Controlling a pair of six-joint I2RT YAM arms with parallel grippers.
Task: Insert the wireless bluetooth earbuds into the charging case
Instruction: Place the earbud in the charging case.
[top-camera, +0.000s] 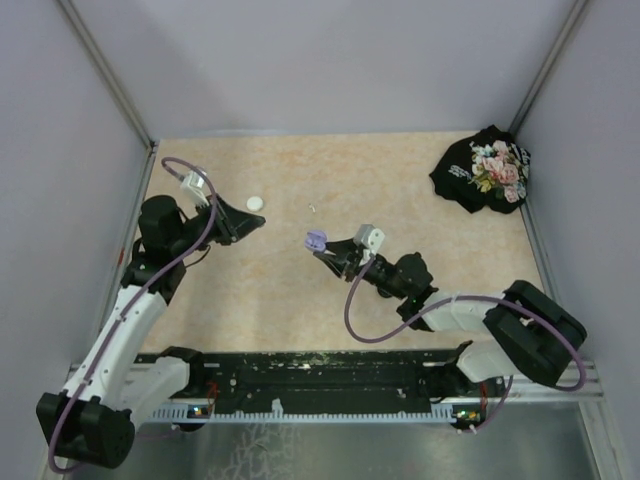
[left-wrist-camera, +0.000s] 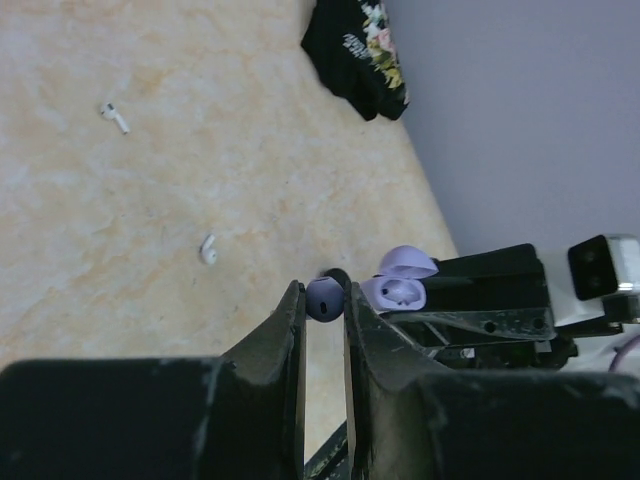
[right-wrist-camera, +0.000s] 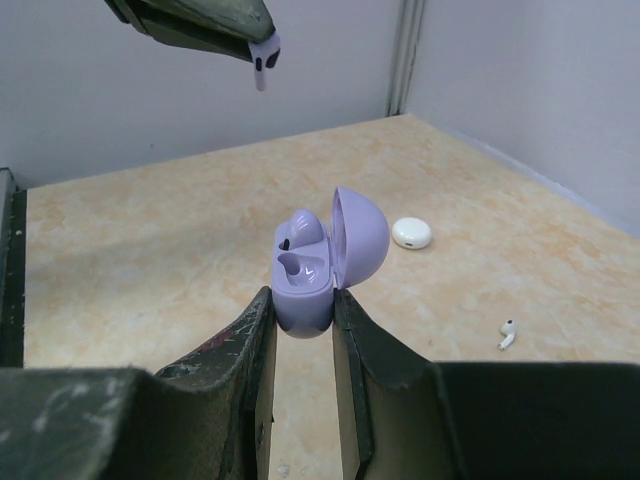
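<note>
My right gripper (right-wrist-camera: 303, 300) is shut on an open lavender charging case (right-wrist-camera: 305, 275) and holds it above the table. One purple earbud (right-wrist-camera: 300, 228) sits in the case's far slot; the near slot is empty. My left gripper (left-wrist-camera: 322, 295) is shut on a second purple earbud (left-wrist-camera: 326, 298), held in the air to the left of the case (left-wrist-camera: 400, 285). That earbud also shows at the top of the right wrist view (right-wrist-camera: 265, 55). In the top view the case (top-camera: 315, 241) is mid-table, at the right gripper (top-camera: 320, 248), and the left gripper (top-camera: 260, 222) is to its left.
A closed white round case (top-camera: 256, 202) lies at the back left, also in the right wrist view (right-wrist-camera: 411, 233). Two loose white earbuds (left-wrist-camera: 115, 117) (left-wrist-camera: 208, 249) lie on the table. A black floral cloth (top-camera: 483, 168) sits in the back right corner.
</note>
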